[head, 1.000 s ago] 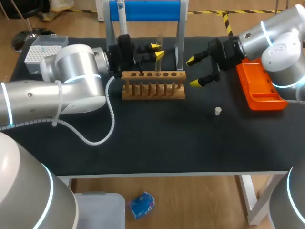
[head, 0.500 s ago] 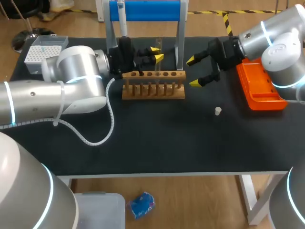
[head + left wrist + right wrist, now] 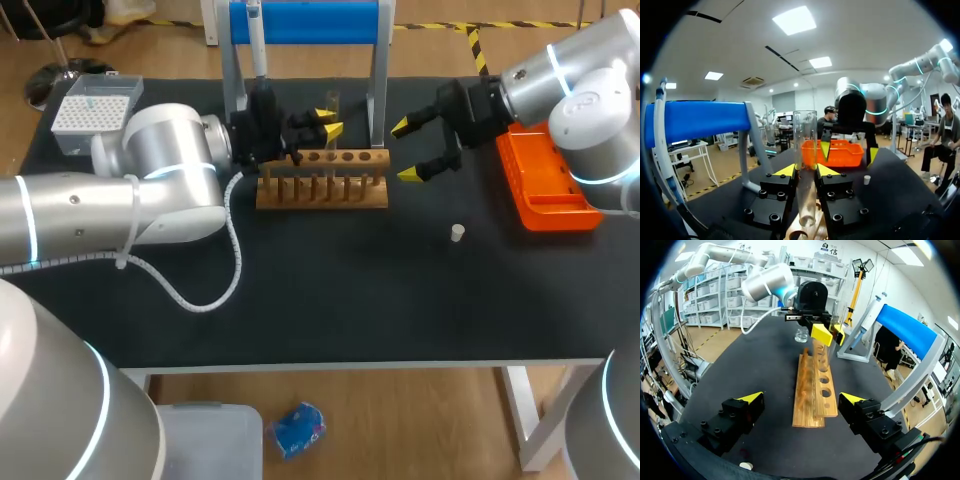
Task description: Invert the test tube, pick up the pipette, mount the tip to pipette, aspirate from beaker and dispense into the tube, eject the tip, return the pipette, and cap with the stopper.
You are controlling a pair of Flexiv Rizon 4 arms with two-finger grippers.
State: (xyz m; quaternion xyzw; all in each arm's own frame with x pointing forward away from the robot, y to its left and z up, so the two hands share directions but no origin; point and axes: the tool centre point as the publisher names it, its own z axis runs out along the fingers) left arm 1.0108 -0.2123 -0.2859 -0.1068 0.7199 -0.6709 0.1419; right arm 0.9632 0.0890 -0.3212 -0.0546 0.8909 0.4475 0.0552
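A clear test tube (image 3: 332,103) (image 3: 805,142) stands upright with its open end up, and my left gripper (image 3: 326,122) (image 3: 805,171) is shut on it just above the wooden rack (image 3: 322,180) (image 3: 814,385). The tube's lower end is down at the rack's holes. My right gripper (image 3: 407,151) (image 3: 801,398) hangs open at the rack's right end, holding nothing. A small white stopper (image 3: 457,233) (image 3: 867,179) lies on the table to the right of the rack. The pipette (image 3: 256,40) (image 3: 662,140) hangs on the blue stand (image 3: 305,22).
An orange tray (image 3: 548,190) (image 3: 836,153) sits at the right edge under my right arm. A white tip box (image 3: 90,108) stands at the back left. In the right wrist view a clear beaker (image 3: 801,334) sits beyond the rack's far end.
My left gripper has come down toward the rack with the test tube in it, and the arm has shifted slightly right. The right arm has not moved.
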